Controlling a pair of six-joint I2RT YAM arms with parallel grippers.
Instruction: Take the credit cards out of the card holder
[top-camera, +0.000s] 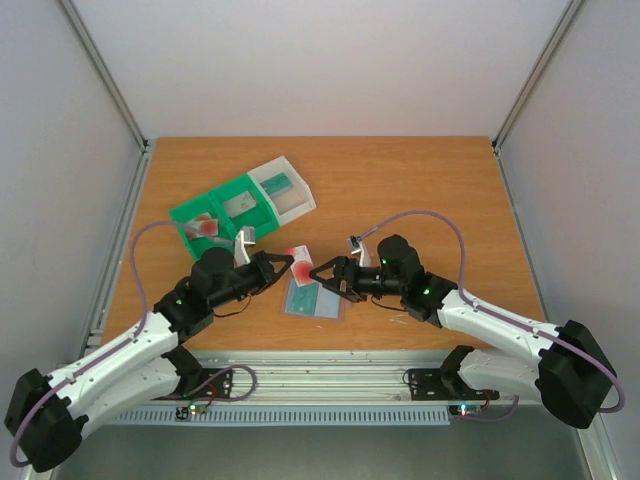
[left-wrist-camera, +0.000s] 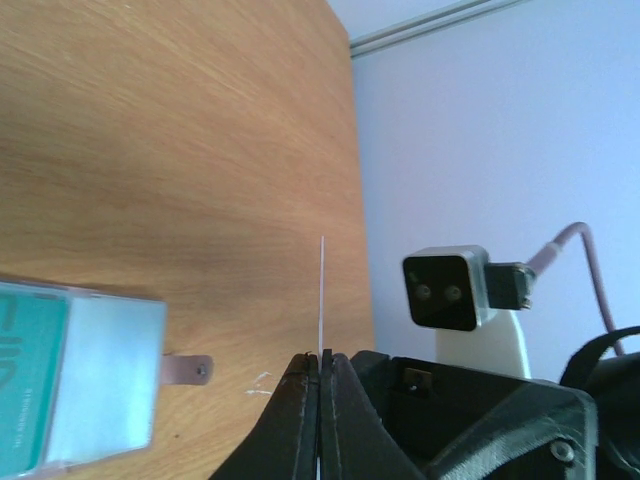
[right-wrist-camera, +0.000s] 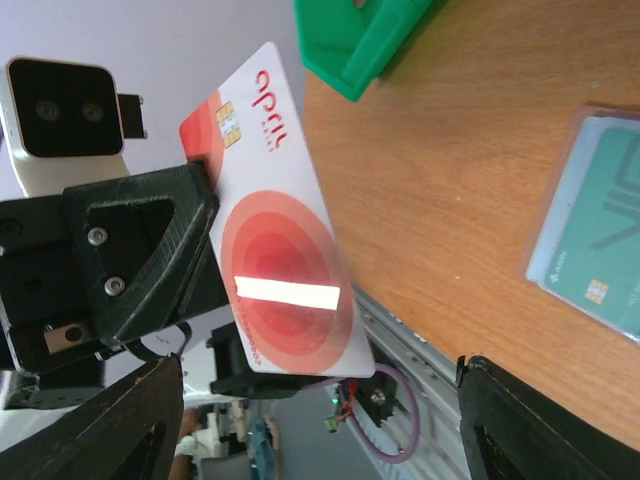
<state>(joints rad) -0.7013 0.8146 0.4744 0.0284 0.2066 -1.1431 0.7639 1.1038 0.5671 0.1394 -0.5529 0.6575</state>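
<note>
A pale credit card (top-camera: 299, 256) with a red round blotch is held above the table, my left gripper (top-camera: 289, 263) shut on its edge. From the left wrist it shows edge-on as a thin white line (left-wrist-camera: 321, 290) rising from the closed gripper (left-wrist-camera: 321, 358). My right gripper (top-camera: 324, 279) faces it from the right, open; in its wrist view the card (right-wrist-camera: 280, 270) hangs between the wide-apart fingers (right-wrist-camera: 550, 420) without touching them. The blue-grey card holder (top-camera: 300, 300) lies flat below both grippers with a teal card (right-wrist-camera: 610, 230) in it.
A green-and-white compartment tray (top-camera: 240, 205) sits at the back left with cards in it, one with a red blotch (top-camera: 205, 227). The table's near edge and metal rail (top-camera: 330, 375) run just in front of the holder.
</note>
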